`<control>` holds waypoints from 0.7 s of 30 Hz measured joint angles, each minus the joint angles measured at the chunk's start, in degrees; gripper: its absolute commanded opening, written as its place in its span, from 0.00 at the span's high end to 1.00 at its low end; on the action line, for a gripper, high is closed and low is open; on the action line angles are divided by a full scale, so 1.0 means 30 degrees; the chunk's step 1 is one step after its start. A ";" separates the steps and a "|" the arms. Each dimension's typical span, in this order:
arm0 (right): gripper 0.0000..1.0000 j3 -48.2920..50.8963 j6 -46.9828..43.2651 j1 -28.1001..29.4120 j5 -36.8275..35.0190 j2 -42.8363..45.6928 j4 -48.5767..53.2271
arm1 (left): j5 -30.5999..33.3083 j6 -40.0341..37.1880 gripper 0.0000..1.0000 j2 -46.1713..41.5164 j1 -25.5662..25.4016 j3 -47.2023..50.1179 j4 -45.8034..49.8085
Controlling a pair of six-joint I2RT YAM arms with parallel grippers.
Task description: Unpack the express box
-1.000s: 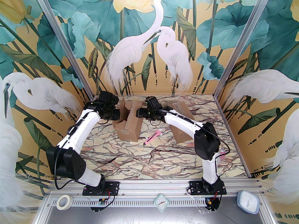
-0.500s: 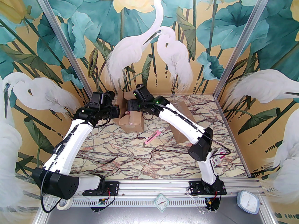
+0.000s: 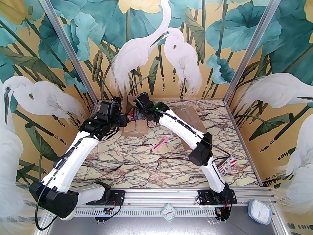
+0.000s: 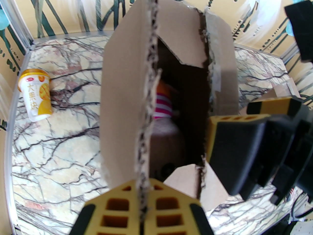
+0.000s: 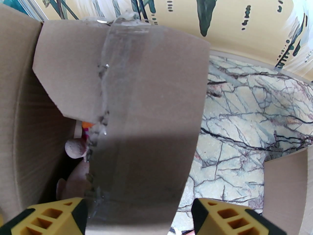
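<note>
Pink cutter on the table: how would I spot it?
Look at the marble table. Between the open box and the second box, toward the near edge, lies the pink cutter. It alone is slim, pink and flat on bare marble.

Probably lab booth: aluminium frame (image 3: 159, 194), murals.

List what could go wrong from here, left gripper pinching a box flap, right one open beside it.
1. The left gripper is shut on a torn flap; a hard pull may rip it or drag the express box.
2. The right gripper, open, straddles the taped flap that partly hides the striped item; closing could grab cardboard instead.
3. Both grippers crowd the same opening, so they might collide.
</note>
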State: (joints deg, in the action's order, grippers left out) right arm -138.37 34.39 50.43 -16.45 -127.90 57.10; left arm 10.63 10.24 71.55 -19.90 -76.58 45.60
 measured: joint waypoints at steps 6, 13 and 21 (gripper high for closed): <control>0.12 -0.1086 -0.0219 0.0204 -0.0816 -0.0561 0.0474 | 0.1260 -0.0270 1.00 -0.0036 -0.0525 0.0124 -0.0226; 0.12 -0.1297 -0.0291 0.0474 -0.1654 -0.1064 0.0576 | 0.2055 -0.0408 1.00 -0.0044 -0.0750 0.0532 -0.0430; 0.14 -0.1020 -0.0299 0.0590 -0.2259 -0.0969 0.0525 | 0.2761 -0.0940 1.00 -0.0087 -0.0801 0.0656 -0.0568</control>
State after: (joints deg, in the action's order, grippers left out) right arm -141.43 33.50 52.21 -23.22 -130.80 58.67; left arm 18.92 7.42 71.29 -22.31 -74.61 43.90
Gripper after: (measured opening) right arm 0.862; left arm 0.086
